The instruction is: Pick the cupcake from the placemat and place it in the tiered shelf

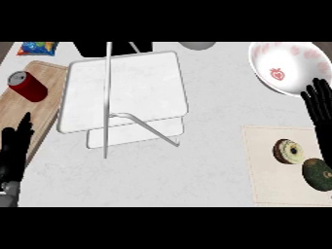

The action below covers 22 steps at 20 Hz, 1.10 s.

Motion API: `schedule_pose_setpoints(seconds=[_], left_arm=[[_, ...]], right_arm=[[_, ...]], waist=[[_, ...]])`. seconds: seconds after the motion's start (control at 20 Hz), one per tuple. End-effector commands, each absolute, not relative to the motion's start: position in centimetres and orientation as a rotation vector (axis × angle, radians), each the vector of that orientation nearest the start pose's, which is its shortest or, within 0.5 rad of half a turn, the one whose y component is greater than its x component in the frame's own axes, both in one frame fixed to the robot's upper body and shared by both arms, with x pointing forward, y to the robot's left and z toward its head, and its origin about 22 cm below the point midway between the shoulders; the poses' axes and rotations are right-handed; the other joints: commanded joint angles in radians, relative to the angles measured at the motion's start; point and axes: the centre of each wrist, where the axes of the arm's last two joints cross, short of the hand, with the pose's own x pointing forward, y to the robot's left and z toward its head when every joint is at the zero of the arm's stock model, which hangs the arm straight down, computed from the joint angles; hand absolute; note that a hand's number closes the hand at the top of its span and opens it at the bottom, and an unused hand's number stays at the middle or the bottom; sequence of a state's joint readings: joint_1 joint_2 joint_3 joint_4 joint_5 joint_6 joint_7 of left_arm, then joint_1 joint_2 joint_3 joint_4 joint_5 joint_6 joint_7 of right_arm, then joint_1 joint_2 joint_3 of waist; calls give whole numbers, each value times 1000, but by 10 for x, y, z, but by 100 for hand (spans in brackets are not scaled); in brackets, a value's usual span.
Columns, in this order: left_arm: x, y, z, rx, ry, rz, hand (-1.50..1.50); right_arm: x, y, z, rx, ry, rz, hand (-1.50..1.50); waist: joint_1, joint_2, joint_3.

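The cupcake (290,151), brown with a pale top, lies on the beige placemat (269,185) at the lower right, beside a dark round avocado (316,173). The white tiered shelf (125,90) stands in the upper middle of the counter, its upper tray above a lower one on a thin metal frame. My right hand (331,126) is open, fingers straight, at the right edge just right of the cupcake and apart from it. My left hand (10,153) is open at the lower left, over the edge of the wooden board.
A red can (27,85) lies on the wooden cutting board (10,109) at the left. A white bowl with red strawberry marks (290,65) sits at the upper right. A colourful snack bag (37,47) and a dark object (96,47) are at the back.
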<state>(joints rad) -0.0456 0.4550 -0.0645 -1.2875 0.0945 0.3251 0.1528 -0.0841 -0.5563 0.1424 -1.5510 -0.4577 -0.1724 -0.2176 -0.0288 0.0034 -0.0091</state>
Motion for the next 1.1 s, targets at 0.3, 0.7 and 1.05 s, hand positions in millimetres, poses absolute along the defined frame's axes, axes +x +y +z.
schedule_pose_setpoints(seconds=[0.3, 0.7, 1.05], left_arm=[[243, 306, -18, 329, -1299, -145, 0], [233, 264, -32, 109, -1297, -261, 0], [239, 271, -30, 111, -1296, -288, 0]], right_arm=[[146, -478, 13, -1106, -1022, -49, -150], [136, -402, 11, -901, -1308, -422, -150], [148, -383, 76, -794, -1253, -174, -150]], waist=[[-118, 32, -15], [8, -7, 8], [24, -3, 6]])
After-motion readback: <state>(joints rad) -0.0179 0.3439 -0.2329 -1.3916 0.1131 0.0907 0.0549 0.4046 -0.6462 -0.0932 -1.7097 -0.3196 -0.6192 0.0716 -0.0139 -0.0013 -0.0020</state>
